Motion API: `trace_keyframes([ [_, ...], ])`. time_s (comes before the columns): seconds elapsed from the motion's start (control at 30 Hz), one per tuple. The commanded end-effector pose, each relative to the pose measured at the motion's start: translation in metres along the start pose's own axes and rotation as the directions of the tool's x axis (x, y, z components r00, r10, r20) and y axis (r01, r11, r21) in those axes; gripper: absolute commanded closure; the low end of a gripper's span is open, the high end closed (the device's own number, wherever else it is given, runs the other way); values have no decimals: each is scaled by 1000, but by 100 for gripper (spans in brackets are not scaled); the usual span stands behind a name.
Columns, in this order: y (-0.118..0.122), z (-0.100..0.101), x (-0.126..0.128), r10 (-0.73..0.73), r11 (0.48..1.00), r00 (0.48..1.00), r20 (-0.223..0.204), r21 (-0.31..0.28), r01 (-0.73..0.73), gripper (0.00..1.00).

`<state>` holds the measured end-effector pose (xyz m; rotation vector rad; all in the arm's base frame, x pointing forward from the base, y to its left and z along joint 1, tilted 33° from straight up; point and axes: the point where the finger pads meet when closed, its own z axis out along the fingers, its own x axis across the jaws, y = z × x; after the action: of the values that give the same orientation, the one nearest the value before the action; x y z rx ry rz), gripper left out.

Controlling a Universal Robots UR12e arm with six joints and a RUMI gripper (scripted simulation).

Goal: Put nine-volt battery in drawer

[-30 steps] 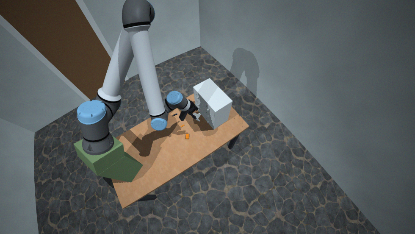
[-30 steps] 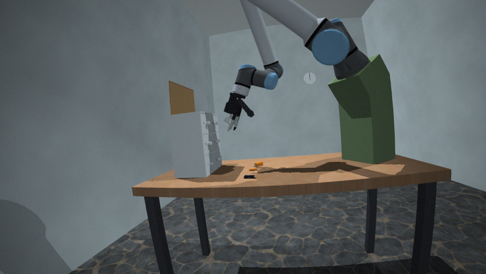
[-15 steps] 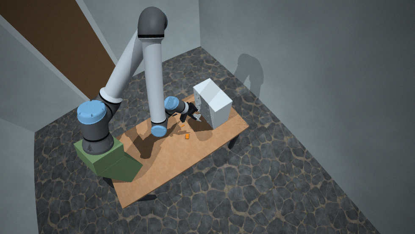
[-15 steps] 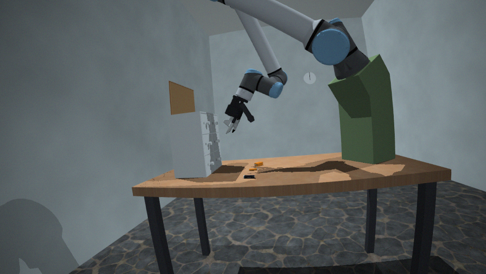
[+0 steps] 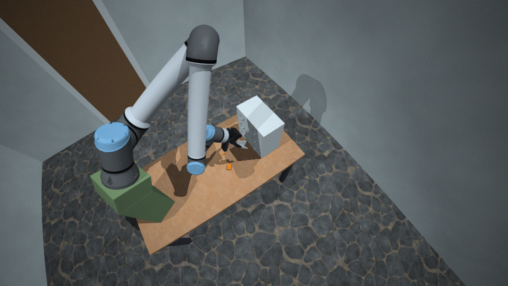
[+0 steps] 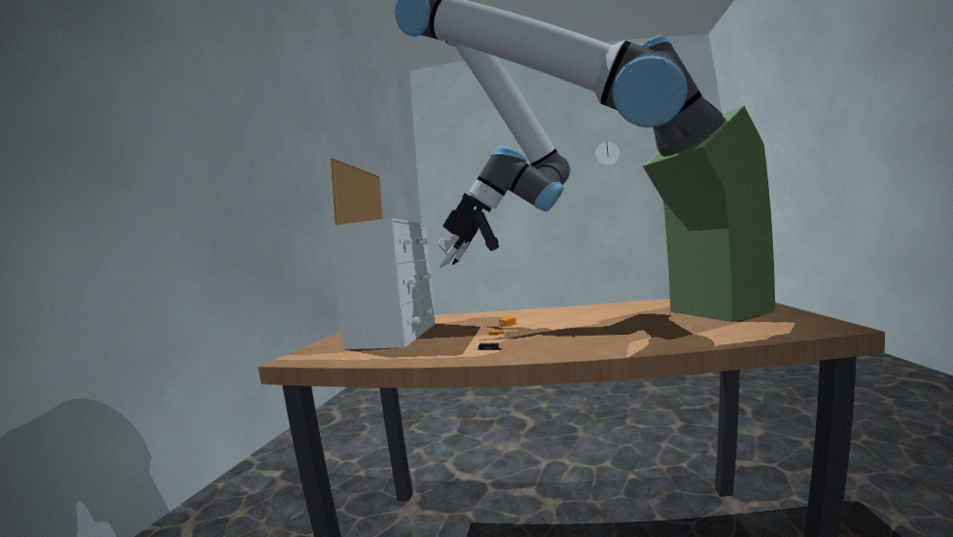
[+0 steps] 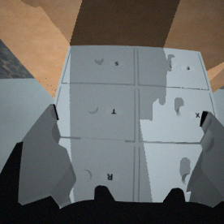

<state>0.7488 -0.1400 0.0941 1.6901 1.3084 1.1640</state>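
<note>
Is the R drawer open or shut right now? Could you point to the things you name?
Shut: the R drawer [image 7: 118, 168] looks flush with its neighbours in the wrist view.

The end effector [image 5: 242, 143] [image 6: 449, 256] [image 7: 129, 108] is pointing obliquely downward, its jaws standing wide apart; the arm's wrist [image 5: 214, 134] [image 6: 510, 174] is sitting above and behind it.

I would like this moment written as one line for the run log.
jaws: open, before chest | drawers: all six look shut | drawer R: upper row | chest: upright
</note>
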Motion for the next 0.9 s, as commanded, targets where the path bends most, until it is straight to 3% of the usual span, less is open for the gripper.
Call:
trace_keyframes([
  [0.0,1,7,0,0,998,1000,2,-60,0,0],
  [0.87,2,35,0,0,961,1000,2,-275,1,0],
])
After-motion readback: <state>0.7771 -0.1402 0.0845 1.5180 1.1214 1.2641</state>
